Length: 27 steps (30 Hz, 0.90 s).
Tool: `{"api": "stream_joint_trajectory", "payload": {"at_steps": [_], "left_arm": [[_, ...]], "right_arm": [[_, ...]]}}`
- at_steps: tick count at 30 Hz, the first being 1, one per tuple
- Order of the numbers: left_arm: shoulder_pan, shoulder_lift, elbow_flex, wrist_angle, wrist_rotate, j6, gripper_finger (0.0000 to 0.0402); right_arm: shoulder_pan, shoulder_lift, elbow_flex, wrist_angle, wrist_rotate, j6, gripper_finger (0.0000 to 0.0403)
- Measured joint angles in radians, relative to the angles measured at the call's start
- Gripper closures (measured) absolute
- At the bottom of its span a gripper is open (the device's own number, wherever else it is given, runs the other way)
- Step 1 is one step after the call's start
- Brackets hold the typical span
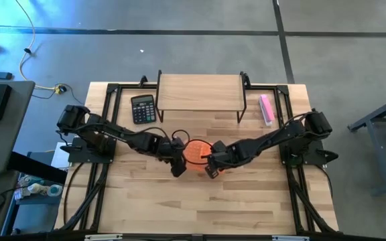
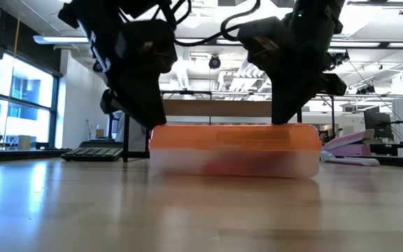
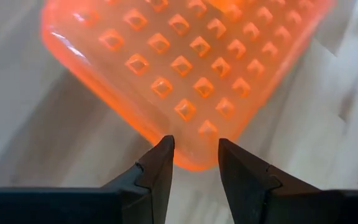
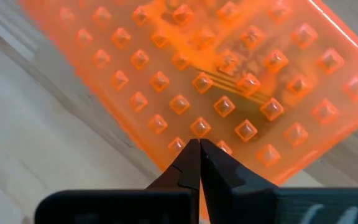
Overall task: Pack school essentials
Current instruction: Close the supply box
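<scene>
A clear box with a studded orange lid (image 1: pixel 194 150) (image 2: pixel 233 150) lies flat at the table's middle. Something reddish shows dimly through its wall; the stationery itself is hidden. My left gripper (image 3: pixel 194 146) (image 1: pixel 177 165) is open above the box's left end, its fingers standing on either side of the lid's rim (image 3: pixel 191 163). My right gripper (image 4: pixel 199 144) (image 1: pixel 210 167) is shut over the lid (image 4: pixel 229 74) near the box's right end. My left gripper points down at the lid's rim near a corner; I cannot tell whether its fingers touch it. My right gripper has its shut fingertips (image 4: pixel 191 152) on the lid's studded top (image 4: pixel 199 127) near an edge, coming from above and pointing down. The box rests flat on the table.
A black calculator (image 1: pixel 143 108) (image 2: pixel 93 152) lies at the far left beside a wooden shelf riser (image 1: pixel 200 94). A pale pink stapler (image 1: pixel 266 108) (image 2: pixel 352 145) lies at the far right. Bare wood stretches across the near half of the table (image 1: pixel 200 207).
</scene>
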State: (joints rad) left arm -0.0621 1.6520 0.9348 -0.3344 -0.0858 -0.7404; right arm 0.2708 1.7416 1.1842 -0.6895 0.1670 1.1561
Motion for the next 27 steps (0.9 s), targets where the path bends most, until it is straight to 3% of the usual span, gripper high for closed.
{"api": "stream_joint_trajectory", "payload": {"at_steps": [27], "left_arm": [[-0.045, -0.033, -0.005, -0.015, 0.059, -0.03, 0.0284]], "right_arm": [[-0.022, -0.057, -0.004, -0.015, -0.012, -0.056, 0.0403]]}}
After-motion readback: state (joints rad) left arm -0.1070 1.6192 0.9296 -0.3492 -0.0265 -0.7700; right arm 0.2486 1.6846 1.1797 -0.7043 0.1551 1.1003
